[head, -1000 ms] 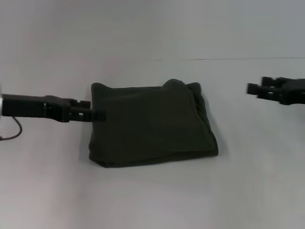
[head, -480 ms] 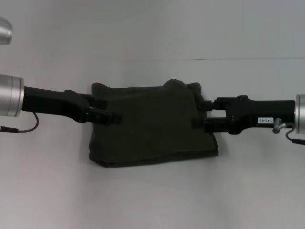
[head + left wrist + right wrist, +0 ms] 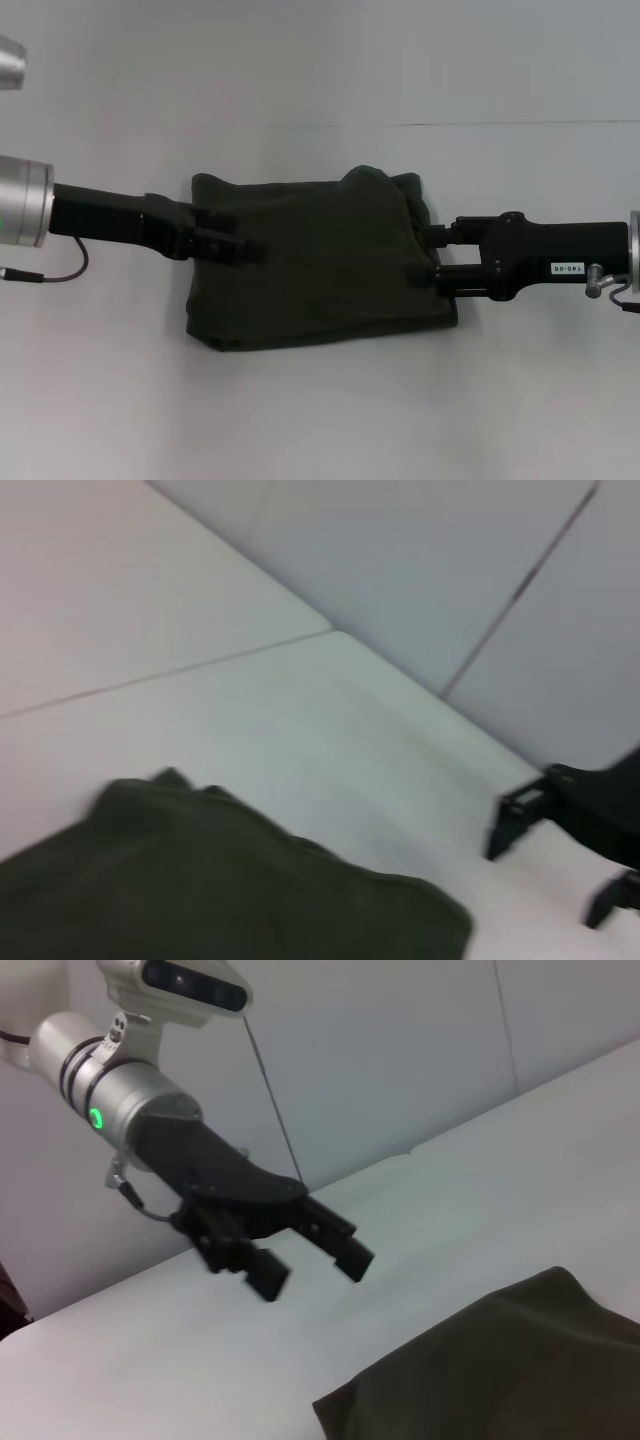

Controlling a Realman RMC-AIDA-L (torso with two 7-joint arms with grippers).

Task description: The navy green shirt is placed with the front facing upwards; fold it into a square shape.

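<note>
Right now your shirt (image 3: 315, 262) lies folded into a rough rectangle in the middle of the white table (image 3: 320, 410), dark olive cloth outward, with no lettering showing. Its far edge is lumpy, with a raised hump near the far right corner, and its near edge runs fairly straight though slightly slanted.

Your left gripper (image 3: 250, 250) reaches in from the left and sits over the left part of the shirt, its fingertips above the cloth about halfway between the far and near edges. From the right wrist camera you can see this same gripper (image 3: 310, 1255) with its two fingers spread apart, nothing between them, hanging above the table just beside the shirt's corner (image 3: 490, 1370).

Your right gripper (image 3: 425, 255) comes in from the right at the shirt's right edge. Its two fingers stand apart, one nearer the far side and one nearer you, with their tips at the edge of the cloth. You cannot tell from the head camera whether they touch the cloth. In the left wrist camera those fingers (image 3: 515, 820) show spread, just off the shirt's edge (image 3: 230, 890).
</note>
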